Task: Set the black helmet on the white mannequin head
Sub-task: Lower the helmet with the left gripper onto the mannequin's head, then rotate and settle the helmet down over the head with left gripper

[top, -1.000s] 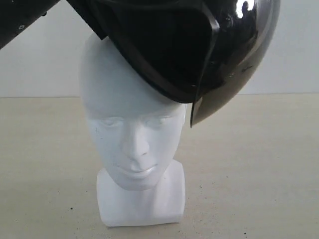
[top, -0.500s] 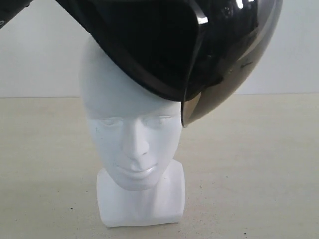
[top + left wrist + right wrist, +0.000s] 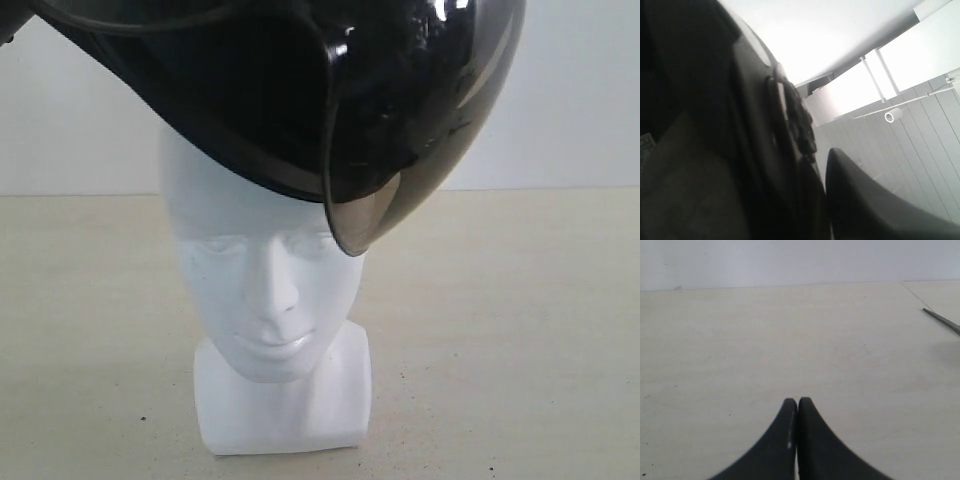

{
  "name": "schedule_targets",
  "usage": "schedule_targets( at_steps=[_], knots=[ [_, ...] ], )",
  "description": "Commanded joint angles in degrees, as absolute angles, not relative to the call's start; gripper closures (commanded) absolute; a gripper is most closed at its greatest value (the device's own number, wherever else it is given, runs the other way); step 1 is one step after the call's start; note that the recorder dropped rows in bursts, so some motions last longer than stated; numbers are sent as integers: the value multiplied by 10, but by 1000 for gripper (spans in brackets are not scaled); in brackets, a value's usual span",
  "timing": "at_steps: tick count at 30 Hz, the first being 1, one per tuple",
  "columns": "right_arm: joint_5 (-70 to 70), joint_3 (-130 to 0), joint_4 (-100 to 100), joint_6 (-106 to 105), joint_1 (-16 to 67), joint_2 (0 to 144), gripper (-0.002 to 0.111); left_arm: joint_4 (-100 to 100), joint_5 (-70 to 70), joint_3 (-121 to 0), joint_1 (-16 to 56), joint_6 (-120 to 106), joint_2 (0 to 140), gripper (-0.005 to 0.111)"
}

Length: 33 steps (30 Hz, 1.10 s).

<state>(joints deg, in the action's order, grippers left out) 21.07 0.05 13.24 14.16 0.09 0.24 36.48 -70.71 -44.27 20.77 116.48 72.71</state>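
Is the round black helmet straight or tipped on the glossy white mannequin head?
Tipped: black helmet slants across white mannequin head, face uncovered.

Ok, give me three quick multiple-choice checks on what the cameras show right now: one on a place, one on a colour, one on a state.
1. Where is the black helmet?
A. Lying on the table beside the head
B. Tilted over the crown of the white mannequin head
C. Behind the neck base

2. What colour is the helmet's visor?
A. Clear yellow
B. Mirror blue
C. Smoky grey

3. How does the right gripper stand?
A. Shut, holding nothing
B. Wide open
C. Clamped on the helmet

Answers:
1 B: in the exterior view the helmet covers the crown and slopes down to one side.
2 C: the visor's lower edge shows translucent grey beside the face.
3 A: its fingertips touch in the right wrist view.
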Motion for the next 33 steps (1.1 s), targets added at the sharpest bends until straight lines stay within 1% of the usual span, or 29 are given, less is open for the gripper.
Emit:
schedule_targets(
  at_steps=[1, 9, 23, 33],
  knots=[
    [205, 0, 137, 142, 0, 0, 108, 337, -700, -437, 187, 1128, 717, 102],
    [205, 0, 137, 142, 0, 0, 108, 344, -700, -437, 166, 1128, 717, 102],
    [205, 0, 137, 142, 0, 0, 108, 358, -645, -437, 166, 1098, 720, 102],
    [205, 0, 137, 142, 0, 0, 108, 357, -644, -437, 166, 1098, 743, 102]
  ],
)
